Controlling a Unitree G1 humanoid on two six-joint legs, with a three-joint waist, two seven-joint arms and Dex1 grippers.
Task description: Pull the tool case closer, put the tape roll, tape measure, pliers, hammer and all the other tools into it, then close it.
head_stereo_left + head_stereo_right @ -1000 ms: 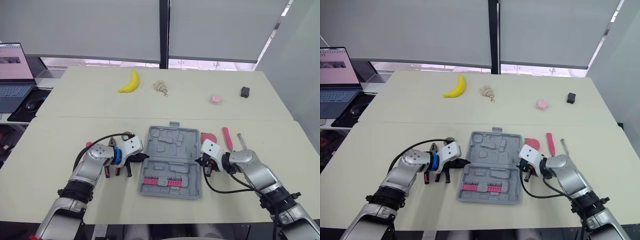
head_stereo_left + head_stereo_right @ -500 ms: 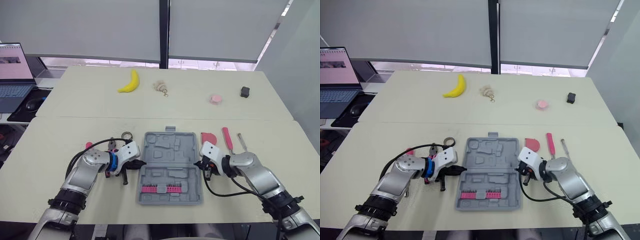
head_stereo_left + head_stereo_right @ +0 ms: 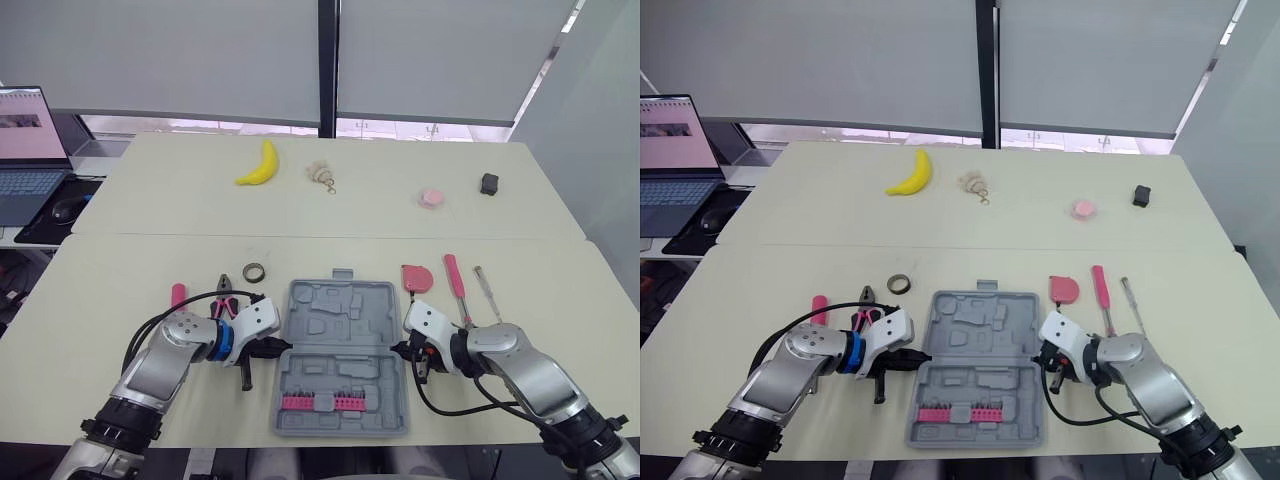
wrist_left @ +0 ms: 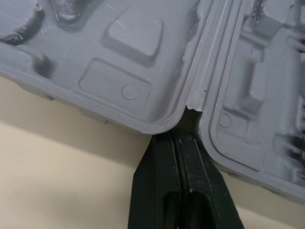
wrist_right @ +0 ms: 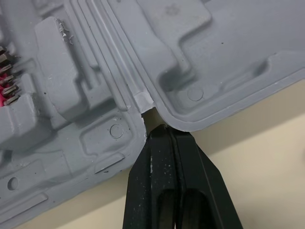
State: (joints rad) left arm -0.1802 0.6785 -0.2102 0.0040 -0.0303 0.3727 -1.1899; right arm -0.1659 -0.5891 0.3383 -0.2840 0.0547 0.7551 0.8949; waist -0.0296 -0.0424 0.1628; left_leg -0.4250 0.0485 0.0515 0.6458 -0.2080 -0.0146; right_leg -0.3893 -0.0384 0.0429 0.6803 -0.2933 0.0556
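Observation:
The grey tool case (image 3: 335, 325) lies open near the table's front edge, with a row of pink bits (image 3: 320, 402) in its near half. My left gripper (image 3: 270, 348) is shut, its tips (image 4: 178, 136) pushed into the hinge notch on the case's left side. My right gripper (image 3: 405, 350) is shut too, its tips (image 5: 166, 130) in the right hinge notch. The tape roll (image 3: 253, 271), pink-handled pliers (image 3: 222, 297) and a pink handle (image 3: 178, 295) lie left of the case. The pink tape measure (image 3: 415, 278) and two screwdrivers (image 3: 455, 278) lie to its right.
On the far table sit a banana (image 3: 258, 165), a small beige object (image 3: 321, 174), a pink round item (image 3: 432, 198) and a black block (image 3: 489, 183). A laptop (image 3: 25, 150) and a mouse (image 3: 68, 207) are at the far left.
Both grippers have drawn back toward me with the case between them, sliding it closer. The tape roll, pliers and tape measure now stand clear of it.

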